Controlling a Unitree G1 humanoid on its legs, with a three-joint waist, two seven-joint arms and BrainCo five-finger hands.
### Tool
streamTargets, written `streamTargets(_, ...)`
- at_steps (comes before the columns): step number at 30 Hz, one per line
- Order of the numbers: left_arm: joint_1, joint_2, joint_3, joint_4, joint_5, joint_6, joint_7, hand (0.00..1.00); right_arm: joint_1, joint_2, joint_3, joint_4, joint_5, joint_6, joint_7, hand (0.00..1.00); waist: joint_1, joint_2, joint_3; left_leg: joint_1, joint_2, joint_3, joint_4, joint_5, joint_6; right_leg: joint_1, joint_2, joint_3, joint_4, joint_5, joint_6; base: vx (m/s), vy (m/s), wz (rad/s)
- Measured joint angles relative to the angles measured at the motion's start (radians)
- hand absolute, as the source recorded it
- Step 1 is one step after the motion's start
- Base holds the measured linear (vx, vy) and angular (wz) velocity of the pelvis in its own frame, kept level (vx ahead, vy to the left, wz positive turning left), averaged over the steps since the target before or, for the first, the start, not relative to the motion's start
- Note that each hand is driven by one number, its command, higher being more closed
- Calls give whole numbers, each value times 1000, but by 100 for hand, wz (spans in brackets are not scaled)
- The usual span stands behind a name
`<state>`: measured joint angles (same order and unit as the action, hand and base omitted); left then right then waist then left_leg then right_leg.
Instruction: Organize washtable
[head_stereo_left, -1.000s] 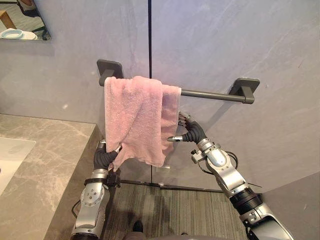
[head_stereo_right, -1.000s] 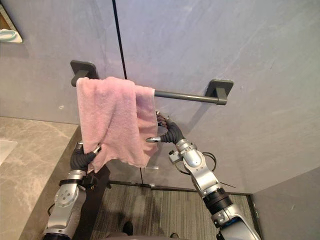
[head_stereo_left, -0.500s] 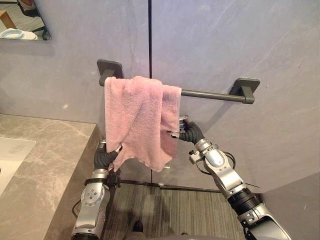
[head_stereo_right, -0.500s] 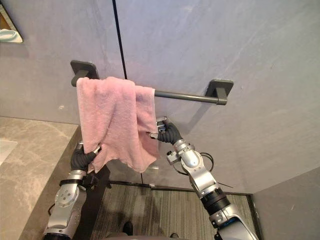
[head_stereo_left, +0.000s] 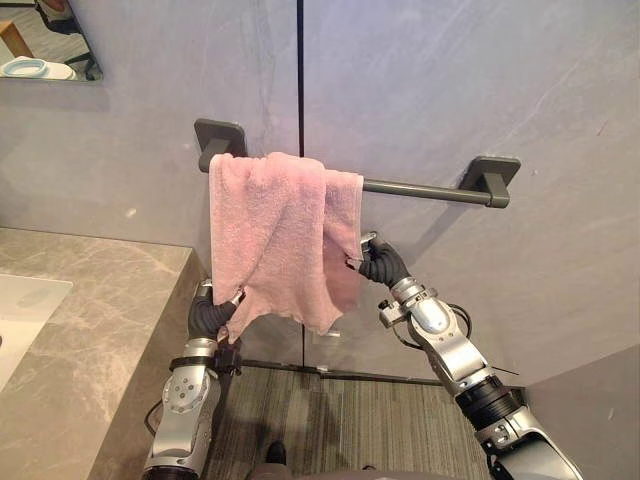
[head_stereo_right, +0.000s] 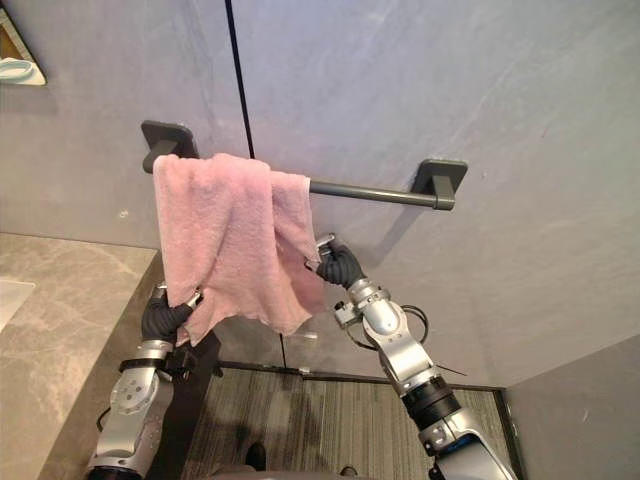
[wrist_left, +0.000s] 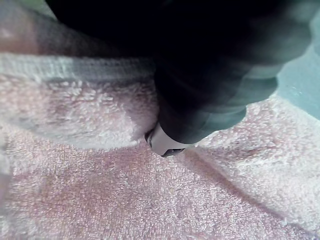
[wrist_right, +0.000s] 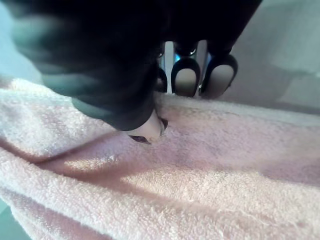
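"Starting close in: what has each hand got?"

"Both have cloth. The left hand (head_stereo_left: 212, 312), low beside the counter (head_stereo_left: 90, 300), pinches the bottom left corner of the pink towel (head_stereo_left: 275, 235). Its wrist view shows the thumb (wrist_left: 165, 145) pressed into the pile. The right hand (head_stereo_left: 378, 265), a little higher, is clamped on the towel's right edge, thumb in front and fingers (wrist_right: 186, 80) behind."

"And the towel itself?"

"Draped over the towel bar (head_stereo_left: 420, 188), bunched and lopsided at the bar's left end, with the hem hanging crooked."

"Which way does the bar run?"

"Level across the wall (head_stereo_left: 450, 80), left to right. The bare stretch lies all to the right of the towel, on the right hand's side."

"So the right hand leads?"

"I'd judge so. It is the nearer one to the free bar, and a pull rightward along the bar's length would spread the cloth. The left hand looks placed to keep the left corner from following. Pulling down or outward instead risks dragging the towel off the bar."
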<state>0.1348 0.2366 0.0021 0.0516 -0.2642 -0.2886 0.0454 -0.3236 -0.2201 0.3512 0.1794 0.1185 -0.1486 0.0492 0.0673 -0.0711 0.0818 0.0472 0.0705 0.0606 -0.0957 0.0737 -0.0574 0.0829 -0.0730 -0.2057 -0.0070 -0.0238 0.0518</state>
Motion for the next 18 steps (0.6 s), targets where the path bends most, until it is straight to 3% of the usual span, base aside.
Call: streamTargets(18, 2, -37, 20, 0, 3, 3, -4, 100, 82, 23, -199, -49, 30, -3, -4, 100, -12, 3, 2, 16, -4, 13, -7, 0, 0, 0, -5, 9, 4, -1, 1, 0, 0, -1)
